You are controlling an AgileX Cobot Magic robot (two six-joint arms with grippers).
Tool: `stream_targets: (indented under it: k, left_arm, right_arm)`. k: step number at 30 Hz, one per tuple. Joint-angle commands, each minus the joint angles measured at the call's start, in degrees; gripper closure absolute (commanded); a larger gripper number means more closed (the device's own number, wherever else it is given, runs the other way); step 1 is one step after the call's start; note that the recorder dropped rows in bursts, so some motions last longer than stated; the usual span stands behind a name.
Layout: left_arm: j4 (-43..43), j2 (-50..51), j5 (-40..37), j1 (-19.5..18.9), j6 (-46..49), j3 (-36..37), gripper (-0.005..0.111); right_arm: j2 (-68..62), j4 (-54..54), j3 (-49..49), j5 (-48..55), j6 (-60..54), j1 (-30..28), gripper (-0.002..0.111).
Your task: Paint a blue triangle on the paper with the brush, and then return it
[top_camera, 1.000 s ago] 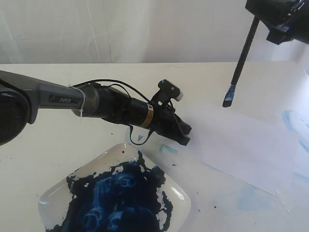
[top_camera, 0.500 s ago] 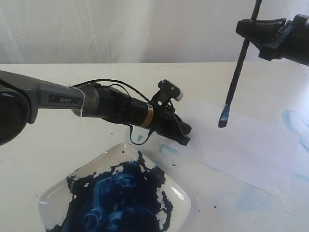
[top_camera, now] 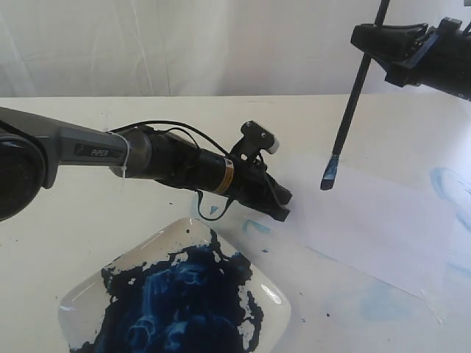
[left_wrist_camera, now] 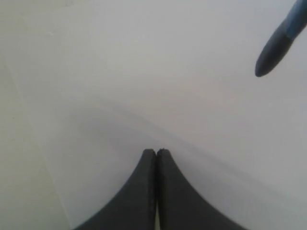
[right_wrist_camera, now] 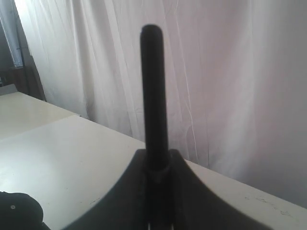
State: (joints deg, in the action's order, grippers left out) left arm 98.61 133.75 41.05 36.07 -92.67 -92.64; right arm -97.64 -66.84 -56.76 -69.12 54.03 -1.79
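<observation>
Loaded brush [top_camera: 346, 118] over bare paper [top_camera: 368, 220]
Thin, flimsy paper lies on the table [top_camera: 73, 147], with the left gripper [top_camera: 282, 208] low over its edge, jaws together; the right gripper [top_camera: 366, 38] clamps the light, stiff brush by its handle, soft blue bristles above the sheet.

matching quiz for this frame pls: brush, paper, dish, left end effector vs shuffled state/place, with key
1. brush
2. paper
3. dish
4. left end effector

A. smeared with dark blue paint
B. shut, low at the sheet's edge
C. clamped in the right end effector, bristles down
D. lying flat, white, no triangle yet

Pairs: 1-C, 2-D, 3-A, 4-B
</observation>
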Motion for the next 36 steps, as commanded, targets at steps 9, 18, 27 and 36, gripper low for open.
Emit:
stream_targets:
  k: [9, 18, 27, 36]
  left_arm:
    - [1.33, 0.61, 2.02, -1.85, -0.01, 0.04, 0.107]
    - [1.33, 0.61, 6.58, -5.07, -0.25, 0.04, 0.107]
    - [1.33, 0.61, 6.95, -5.07, -0.25, 0.04, 0.107]
    - [1.33, 0.61, 7.10, -5.07, -0.25, 0.04, 0.107]
  right_arm:
    - [0.09, 1.93, 0.19, -0.84, 0.18, 0.01, 0.108]
    - [-2.11, 2.56, 0.19, -0.84, -0.25, 0.01, 0.108]
    - [-6.05, 3.54, 0.19, -0.84, -2.23, 0.01, 0.108]
    - [-7.94, 4.48, 0.19, -0.84, -4.30, 0.01, 0.108]
